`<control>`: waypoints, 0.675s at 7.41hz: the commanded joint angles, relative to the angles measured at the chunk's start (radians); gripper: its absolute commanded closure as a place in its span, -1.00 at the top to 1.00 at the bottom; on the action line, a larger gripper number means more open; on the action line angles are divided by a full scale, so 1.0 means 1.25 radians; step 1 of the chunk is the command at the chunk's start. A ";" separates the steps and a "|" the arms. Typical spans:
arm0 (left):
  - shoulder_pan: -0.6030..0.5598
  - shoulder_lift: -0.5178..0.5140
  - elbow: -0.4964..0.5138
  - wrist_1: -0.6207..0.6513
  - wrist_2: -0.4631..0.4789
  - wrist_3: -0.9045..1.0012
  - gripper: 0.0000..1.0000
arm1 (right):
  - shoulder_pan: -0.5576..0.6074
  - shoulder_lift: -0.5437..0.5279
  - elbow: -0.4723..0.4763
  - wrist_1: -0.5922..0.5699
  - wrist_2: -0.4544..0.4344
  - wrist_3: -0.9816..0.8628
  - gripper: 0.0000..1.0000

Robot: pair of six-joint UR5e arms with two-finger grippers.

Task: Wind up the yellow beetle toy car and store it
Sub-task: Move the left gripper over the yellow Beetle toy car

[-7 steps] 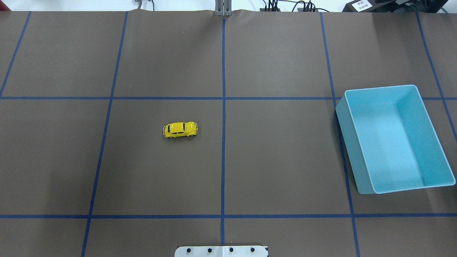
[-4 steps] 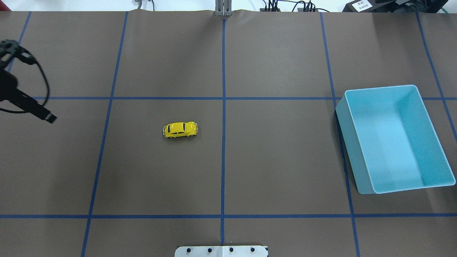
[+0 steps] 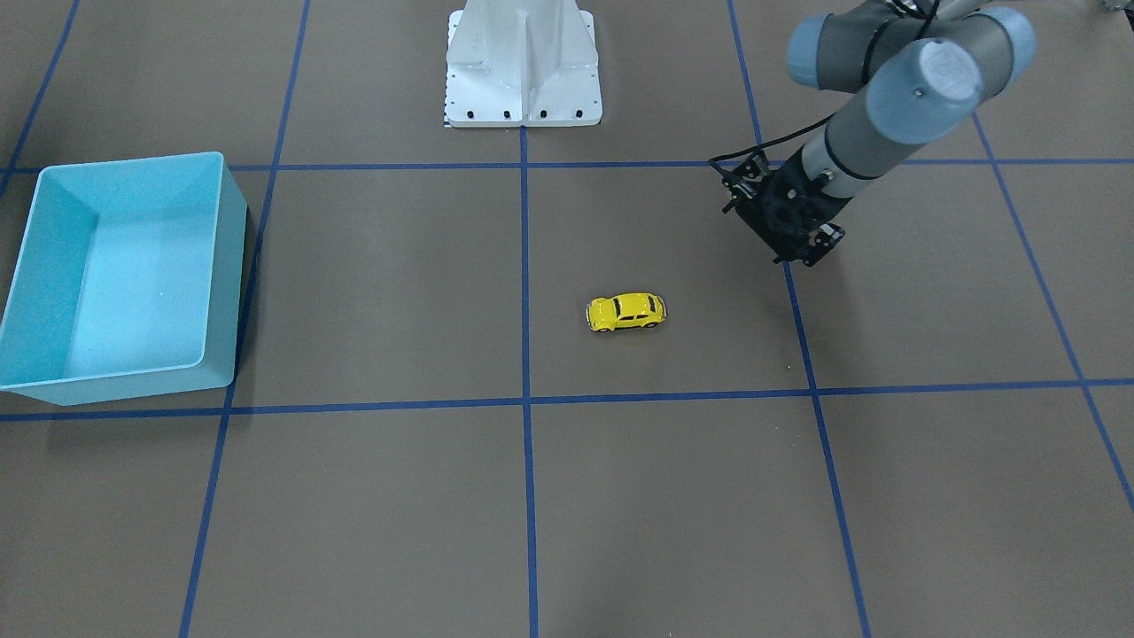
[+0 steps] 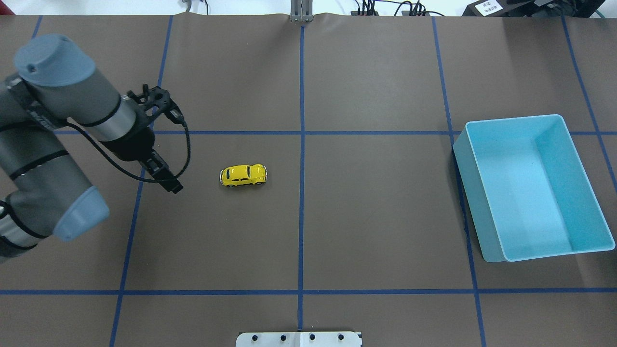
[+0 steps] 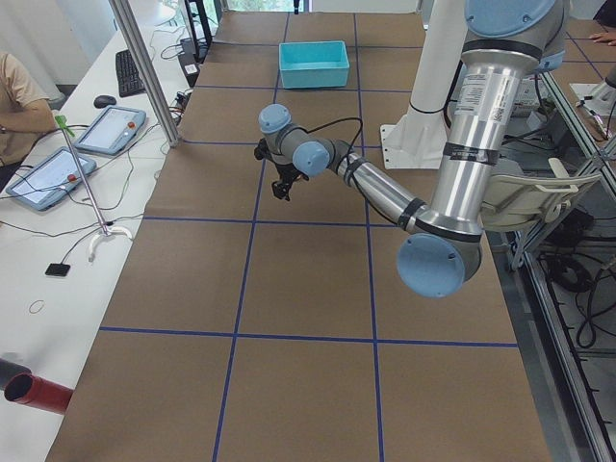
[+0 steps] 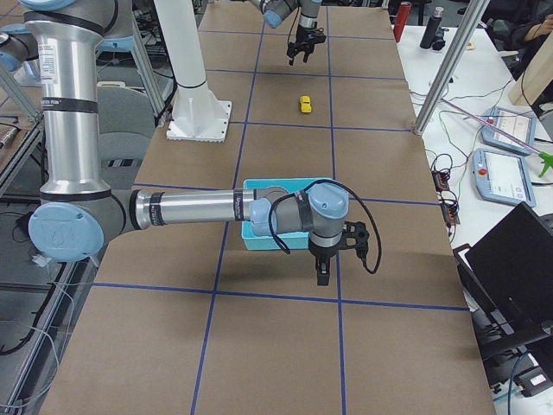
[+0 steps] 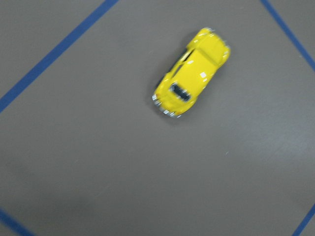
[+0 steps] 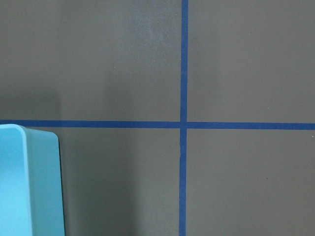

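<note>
Yellow car [image 4: 243,175] on its wheels on table [image 4: 376,217], just left of centre line in overhead view. Bin [image 4: 484,193] well apart, far right. L gripper [image 3: 796,257] near car, above table, looks open, nothing held. R gripper [image 6: 321,277] beside bin; open. Step, prob.: approach for grasp. Best to centre over roof, line fingers up w/ car's sides, descend slowly, pinch body, not wheels.

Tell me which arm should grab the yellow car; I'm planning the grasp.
Left. The left tool hangs beside the yellow beetle toy car, apart from it; the right tool sits far off by the light blue bin.
</note>
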 commanded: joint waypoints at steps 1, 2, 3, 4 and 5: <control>0.064 -0.139 0.082 0.001 0.040 0.003 1.00 | 0.012 -0.004 0.012 -0.012 0.001 0.000 1.00; 0.070 -0.206 0.149 0.001 0.042 0.004 1.00 | 0.013 -0.004 0.019 -0.037 0.001 0.000 1.00; 0.070 -0.251 0.201 0.002 0.042 0.004 1.00 | 0.013 -0.004 0.019 -0.038 0.001 0.000 1.00; 0.070 -0.289 0.248 0.003 0.050 0.033 1.00 | 0.013 -0.004 0.019 -0.038 0.001 0.000 1.00; 0.070 -0.312 0.272 0.035 0.073 0.116 1.00 | 0.013 -0.004 0.019 -0.038 0.001 0.000 1.00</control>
